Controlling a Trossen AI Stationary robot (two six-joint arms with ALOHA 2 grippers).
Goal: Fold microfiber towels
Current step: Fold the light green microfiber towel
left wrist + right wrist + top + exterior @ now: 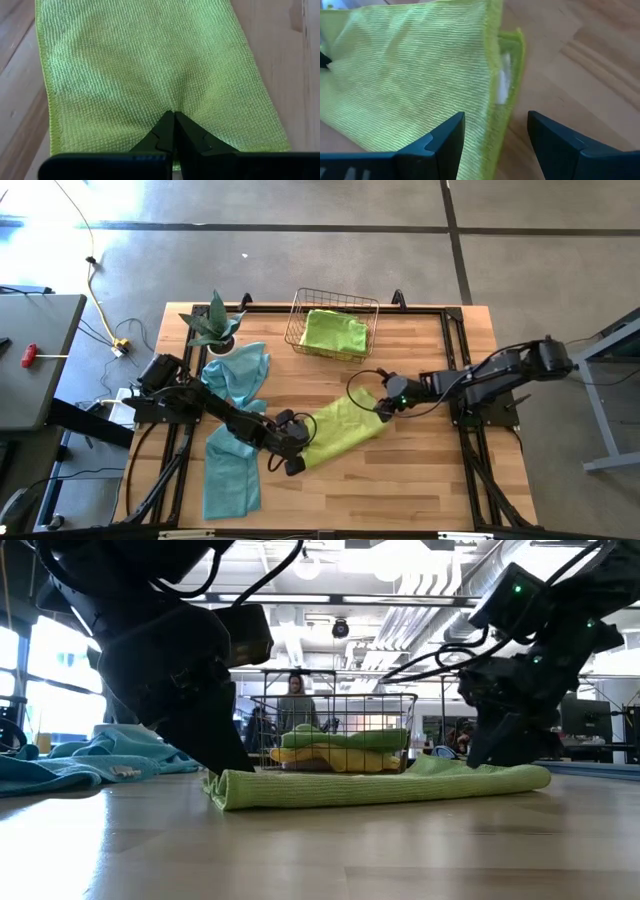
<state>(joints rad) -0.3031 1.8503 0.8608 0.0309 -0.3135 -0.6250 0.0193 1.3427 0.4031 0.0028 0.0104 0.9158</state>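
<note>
We take the lime green towel as our landmark: it lies folded into a long strip near the middle of the counter, flat on the wood. At its nearer end our left tool has its fingers pinched tight together on the towel's edge, a small pucker of cloth gathered at their tips in the left wrist view. At the opposite end our right tool stands wide, its fingers straddling the towel's layered edge and holding nothing; a white tag shows between the layers there. We judge this cloth light, soft and floppy, with a grippy weave, so it should sag and unfold if taken by one layer alone; the best hold looks like a corner or hem where both layers can be pinched together. Left of the landmark, two teal towels lie crumpled and unfolded, one trailing toward the counter's front edge. Beyond the landmark sits the wire basket, with a folded green towel inside, and a potted plant stands beside the basket at the far left.
</note>
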